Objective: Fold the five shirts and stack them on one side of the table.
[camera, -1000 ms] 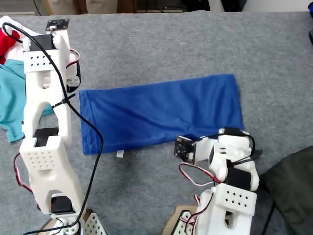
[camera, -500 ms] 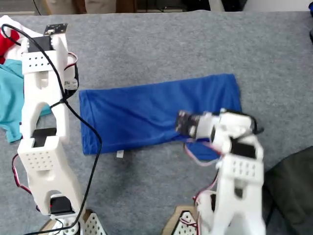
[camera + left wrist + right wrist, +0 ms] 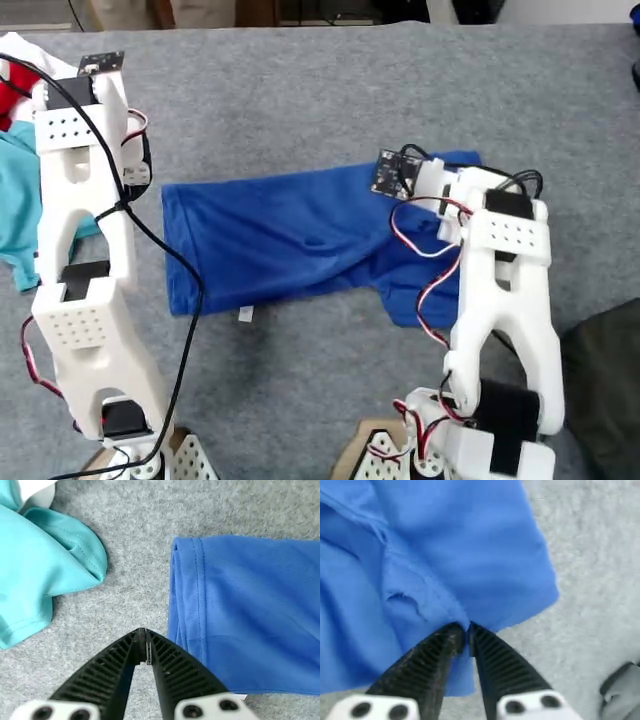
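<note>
A blue shirt (image 3: 280, 240), folded into a long strip, lies across the middle of the grey table. My right gripper (image 3: 466, 630) is shut on a bunched edge of the blue shirt (image 3: 455, 545). The right arm (image 3: 505, 240) stands over the strip's right end, where the cloth is pulled up and creased. My left gripper (image 3: 142, 645) is shut and holds nothing. It hangs over bare table between the blue shirt's left hem (image 3: 185, 590) and a teal shirt (image 3: 35, 565). The left arm (image 3: 80, 170) stands along the table's left side.
At the far left lies a loose heap: the teal shirt (image 3: 20, 200), a red shirt (image 3: 10, 85) and a white one (image 3: 20, 45). A dark garment (image 3: 605, 370) lies at the near right edge. A small white tag (image 3: 245, 315) sits just below the blue strip.
The right arm has swung from the near side out over the shirt's right end, dragging the near right corner up and wrinkling the cloth. The left arm has shifted slightly left.
</note>
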`<state>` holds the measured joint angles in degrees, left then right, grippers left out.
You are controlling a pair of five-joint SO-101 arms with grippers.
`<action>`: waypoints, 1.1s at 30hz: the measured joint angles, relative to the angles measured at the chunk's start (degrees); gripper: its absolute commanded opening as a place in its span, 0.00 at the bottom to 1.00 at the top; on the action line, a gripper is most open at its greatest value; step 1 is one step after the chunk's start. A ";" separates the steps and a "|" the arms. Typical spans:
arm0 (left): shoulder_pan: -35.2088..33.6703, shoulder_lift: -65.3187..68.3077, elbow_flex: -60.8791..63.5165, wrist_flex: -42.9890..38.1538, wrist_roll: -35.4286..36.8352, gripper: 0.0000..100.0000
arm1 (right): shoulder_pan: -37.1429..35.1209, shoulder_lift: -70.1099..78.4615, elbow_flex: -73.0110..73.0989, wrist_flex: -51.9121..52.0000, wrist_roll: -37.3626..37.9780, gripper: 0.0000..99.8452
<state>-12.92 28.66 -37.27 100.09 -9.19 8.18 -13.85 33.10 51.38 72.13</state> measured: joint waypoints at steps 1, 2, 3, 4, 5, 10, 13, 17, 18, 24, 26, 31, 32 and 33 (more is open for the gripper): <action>0.00 0.00 0.00 0.00 0.00 0.02 | -0.35 0.00 -0.09 0.88 0.00 0.16; 0.00 0.00 0.00 0.00 0.00 0.02 | -0.70 0.00 -0.09 1.32 0.00 0.17; 0.00 0.00 0.00 0.00 0.00 0.02 | -1.14 0.00 -0.09 1.67 -0.09 0.17; 0.00 0.00 0.00 0.00 0.00 0.02 | -1.58 0.00 -0.09 1.76 -0.26 0.17; 0.00 0.00 0.00 0.00 0.00 0.02 | -1.93 0.00 -0.09 1.76 -0.62 0.17; 0.00 0.00 0.00 0.00 0.00 0.02 | -2.90 0.00 -0.09 1.85 -1.58 0.17; 0.00 0.00 0.00 0.00 0.00 0.02 | -2.90 0.00 -0.09 4.92 -1.58 0.17; 0.35 0.00 0.18 0.00 0.00 0.02 | -2.90 -3.60 -0.09 12.48 -1.58 0.17; 0.79 0.00 0.18 0.00 0.00 0.02 | -2.90 -5.45 -0.09 14.42 -1.23 0.17; 6.42 -0.09 1.58 0.00 0.53 0.02 | -4.40 -22.07 8.70 19.87 2.90 0.17; 8.35 -0.09 3.78 0.00 1.32 0.02 | -5.36 -27.87 14.86 20.31 3.87 0.17; 10.37 -0.09 6.59 0.00 1.76 0.02 | -5.27 -38.15 29.01 20.31 4.92 0.17; 10.37 -0.09 6.59 0.00 1.85 0.02 | -5.27 -38.95 30.51 20.31 4.92 0.18; 10.37 -0.09 6.86 0.00 1.85 0.02 | -5.27 -39.38 31.74 20.22 4.92 0.20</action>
<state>-2.55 28.57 -30.42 100.09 -7.34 2.90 -53.23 64.84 71.60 77.05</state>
